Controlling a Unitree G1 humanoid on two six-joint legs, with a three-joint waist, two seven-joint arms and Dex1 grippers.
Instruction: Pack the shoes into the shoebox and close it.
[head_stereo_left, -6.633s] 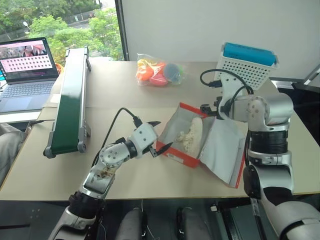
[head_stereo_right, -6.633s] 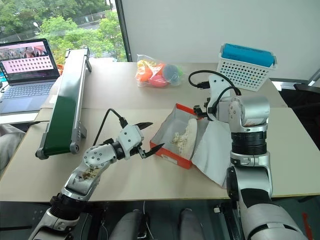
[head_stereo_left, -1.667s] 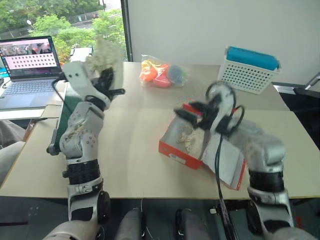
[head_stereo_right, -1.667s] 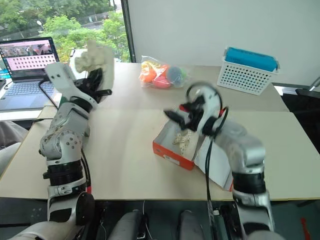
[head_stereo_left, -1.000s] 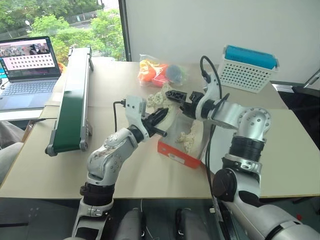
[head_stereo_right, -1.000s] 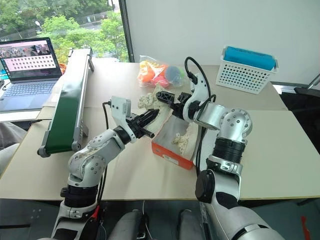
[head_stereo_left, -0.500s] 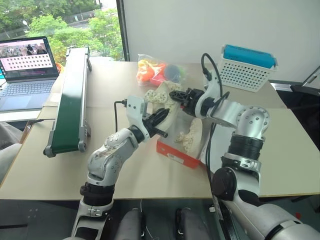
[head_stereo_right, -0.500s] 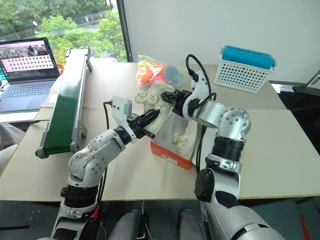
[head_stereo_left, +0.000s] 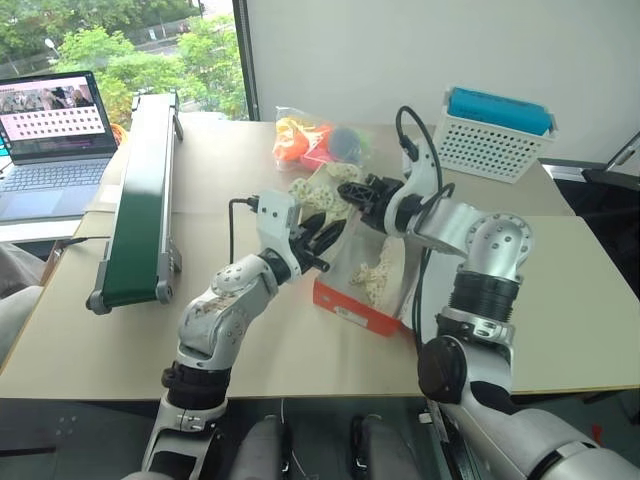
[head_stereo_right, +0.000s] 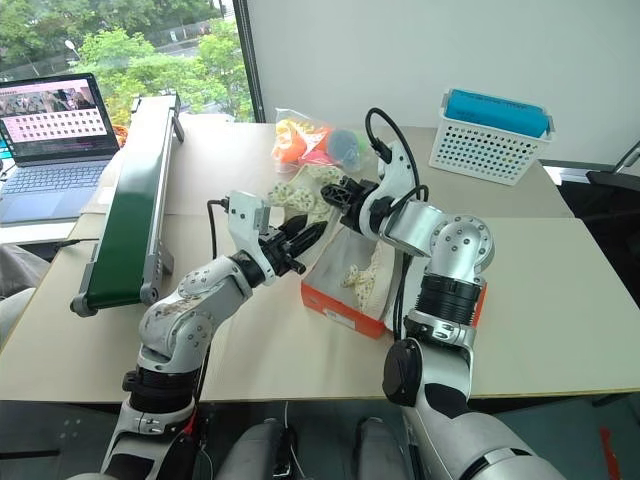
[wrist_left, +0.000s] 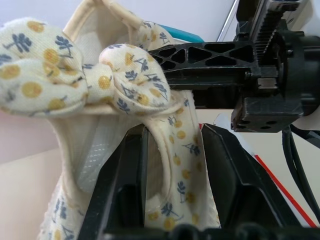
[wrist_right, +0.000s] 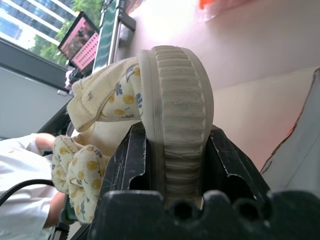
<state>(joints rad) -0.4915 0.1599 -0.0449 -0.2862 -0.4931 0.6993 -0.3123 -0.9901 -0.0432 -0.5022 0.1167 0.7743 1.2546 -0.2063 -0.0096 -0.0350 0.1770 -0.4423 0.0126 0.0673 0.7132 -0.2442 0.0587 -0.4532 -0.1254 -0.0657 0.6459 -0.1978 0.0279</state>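
We seem to be in an office or robot lab beside a big window (head_stereo_left: 120, 30) with trees outside. On the plain beige table (head_stereo_left: 240, 160) we see a small green conveyor (head_stereo_left: 140, 190), an open laptop (head_stereo_left: 55, 140) showing a grid of pictures, and a white basket (head_stereo_left: 495, 135).

two shoes (head_stereo_left: 322, 192) (head_stereo_left: 380, 270), one shoebox (head_stereo_left: 345, 303), one basket (head_stereo_left: 492, 135)

Spread left gripper (wrist_left: 172, 150) fingers flank the floral shoe (wrist_left: 125, 95).
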